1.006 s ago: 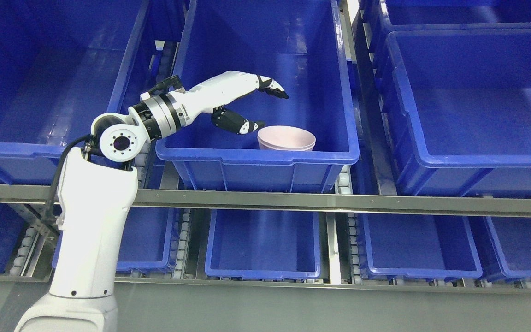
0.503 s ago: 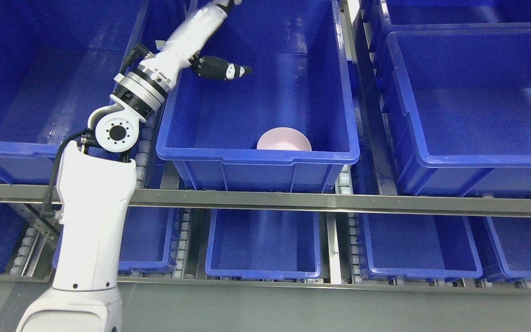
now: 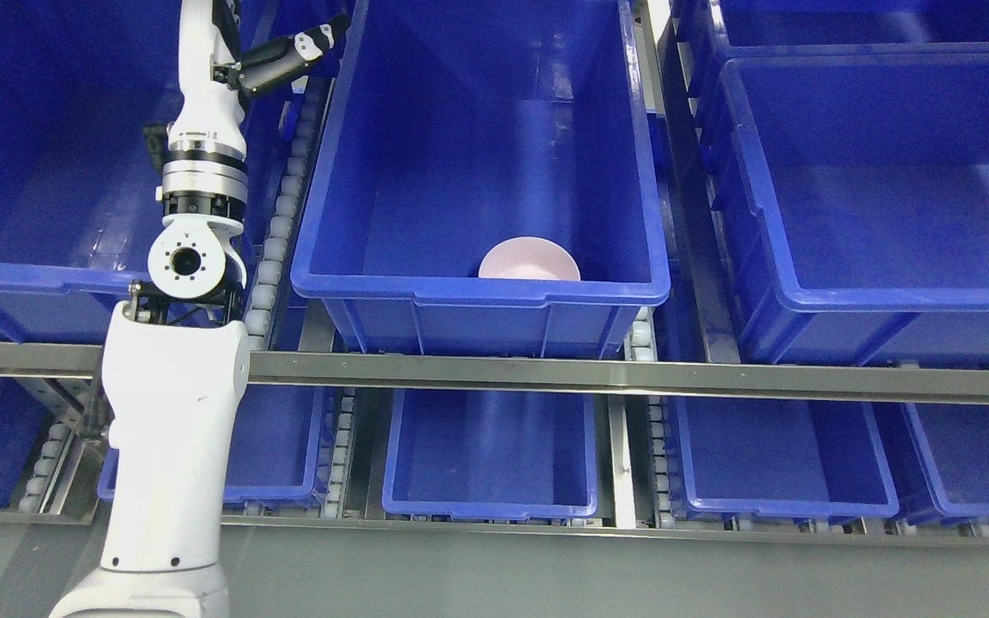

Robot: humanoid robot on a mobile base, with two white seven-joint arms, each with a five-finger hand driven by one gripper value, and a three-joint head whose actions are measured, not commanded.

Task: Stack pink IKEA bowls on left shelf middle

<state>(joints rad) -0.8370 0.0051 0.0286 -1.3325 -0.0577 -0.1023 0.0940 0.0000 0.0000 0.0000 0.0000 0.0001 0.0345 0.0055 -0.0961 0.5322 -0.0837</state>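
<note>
Change: left hand [image 3: 241, 51] has swung up and left, out of the middle bin [image 3: 477, 296] it was reaching over.
Room: bin is wide open above the pink bowls [image 3: 529, 260], which sit against its front wall.
Pose: arm near vertical, hand cut off at the top edge; only the thumb shows, so can't tell how the fingers sit.

Glossy plastic bin [image 3: 477, 296], brushed-metal rail [image 3: 632, 375]
</note>
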